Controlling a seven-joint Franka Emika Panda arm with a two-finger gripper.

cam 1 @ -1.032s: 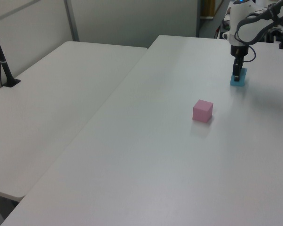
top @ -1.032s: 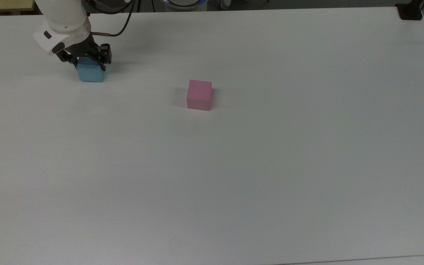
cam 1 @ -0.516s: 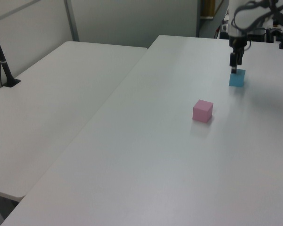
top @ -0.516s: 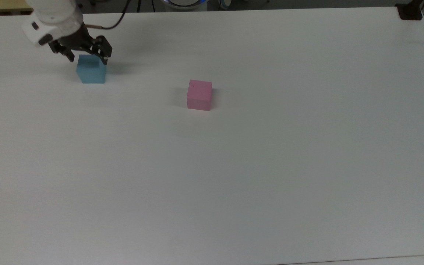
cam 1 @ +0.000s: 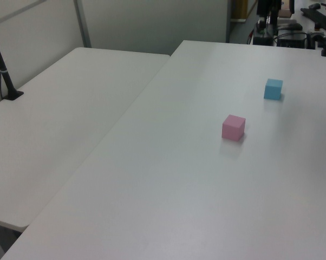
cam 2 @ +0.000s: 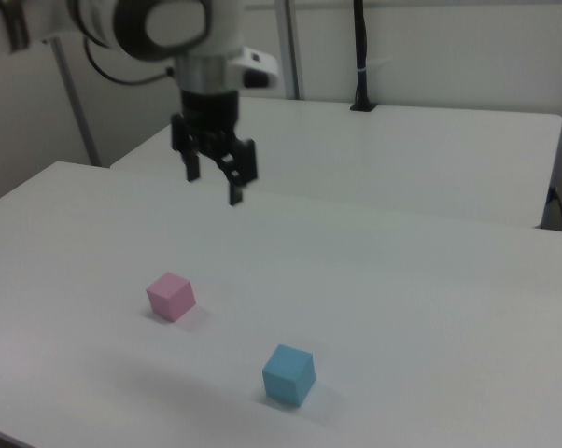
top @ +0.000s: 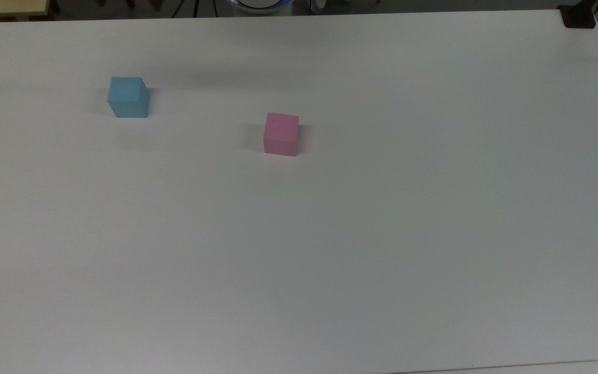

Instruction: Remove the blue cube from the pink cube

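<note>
Cubes sit well apart on the white table (top: 382, 234) in the top view: the blue cube (top: 128, 97) far left, the pink cube (top: 281, 134) nearer the centre, where 0.5 s ago the claw hovered just above the blue one. Release appears complete, so the task looks done.

Left view shows both matte, plain-faced, sharp-edged blocks, blue cube (cam 1: 273, 89) beyond the pink cube (cam 1: 233, 127).

Right view catches the gripper (cam 2: 214, 176) lifted high over the table, fingers spread and empty, with the blue cube (cam 2: 288, 374) nearest and the pink cube (cam 2: 171, 296) to its left.
</note>
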